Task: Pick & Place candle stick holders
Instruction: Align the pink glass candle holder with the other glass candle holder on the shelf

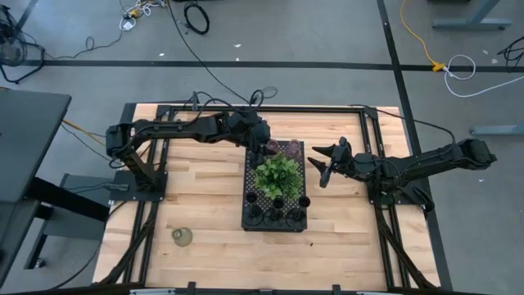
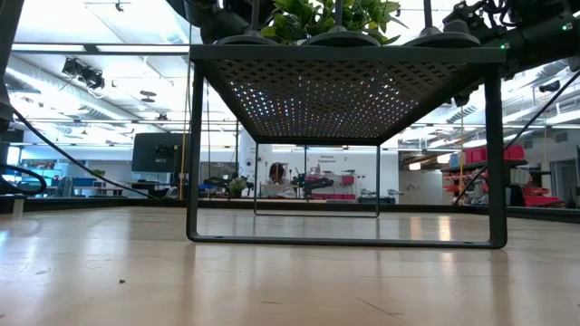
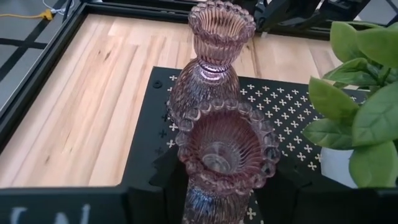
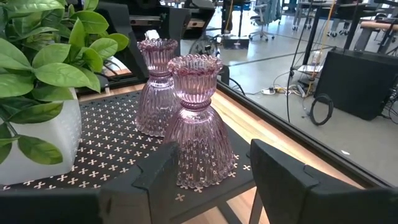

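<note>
From overhead I see the left gripper over the far end of the black tray, right at the two pink holders, but the arm covers its fingers there. Its wrist camera looks down into the near pink holder, whose lower half is cut off by the picture's edge; the dark fingers sit low on either side of it, and I cannot tell whether they grip the glass or stand just clear. The second pink holder stands upright on the tray just behind, close enough that I can't see a gap. The right gripper hangs beside the tray's right edge, spread wide and holding nothing; its wrist view shows both pink holders upright on the tray's corner beside the plant in its white pot. Black holders crowd the tray's near end, in plain view beside the leaves overhead. One olive holder lies alone on the table near the front left. The low camera sees the tray's underside and legs; the plant and black holders atop are partly cropped. White letters at the left wrist picture's edge are cut off, unreadable.
</note>
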Robot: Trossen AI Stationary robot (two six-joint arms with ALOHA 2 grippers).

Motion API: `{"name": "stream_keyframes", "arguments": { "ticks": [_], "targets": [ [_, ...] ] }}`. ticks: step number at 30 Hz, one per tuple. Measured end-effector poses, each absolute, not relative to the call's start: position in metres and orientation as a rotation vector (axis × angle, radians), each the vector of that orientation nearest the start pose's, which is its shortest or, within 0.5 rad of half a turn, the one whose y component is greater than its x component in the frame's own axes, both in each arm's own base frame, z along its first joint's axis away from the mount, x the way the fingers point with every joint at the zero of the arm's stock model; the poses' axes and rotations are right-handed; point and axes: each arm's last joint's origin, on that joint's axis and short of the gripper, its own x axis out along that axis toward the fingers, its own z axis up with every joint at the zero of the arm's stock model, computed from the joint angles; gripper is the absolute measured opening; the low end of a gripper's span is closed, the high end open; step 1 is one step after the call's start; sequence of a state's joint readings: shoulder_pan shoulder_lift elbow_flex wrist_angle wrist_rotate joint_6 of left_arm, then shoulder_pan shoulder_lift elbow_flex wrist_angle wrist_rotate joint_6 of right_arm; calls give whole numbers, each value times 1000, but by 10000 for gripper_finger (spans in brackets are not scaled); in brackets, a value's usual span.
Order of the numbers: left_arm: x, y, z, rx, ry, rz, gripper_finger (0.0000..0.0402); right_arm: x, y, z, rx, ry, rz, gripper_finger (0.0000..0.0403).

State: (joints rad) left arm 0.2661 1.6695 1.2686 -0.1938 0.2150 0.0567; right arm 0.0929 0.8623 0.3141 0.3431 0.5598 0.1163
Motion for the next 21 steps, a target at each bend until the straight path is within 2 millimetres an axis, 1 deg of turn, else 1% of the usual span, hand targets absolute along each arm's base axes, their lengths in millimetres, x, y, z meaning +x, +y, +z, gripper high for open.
{"name": "stream_keyframes", "arguments": {
  "ticks": [7,15,21],
  "targets": [
    [361,92,274,-99,583,37,161,180,1,209,48,169,-476,201],
    [352,90,281,-112,607,38,161,180,1,208,48,170,-476,201],
    [351,89,285,-108,589,39,162,179,1,208,49,171,-476,201]
  ]
}}
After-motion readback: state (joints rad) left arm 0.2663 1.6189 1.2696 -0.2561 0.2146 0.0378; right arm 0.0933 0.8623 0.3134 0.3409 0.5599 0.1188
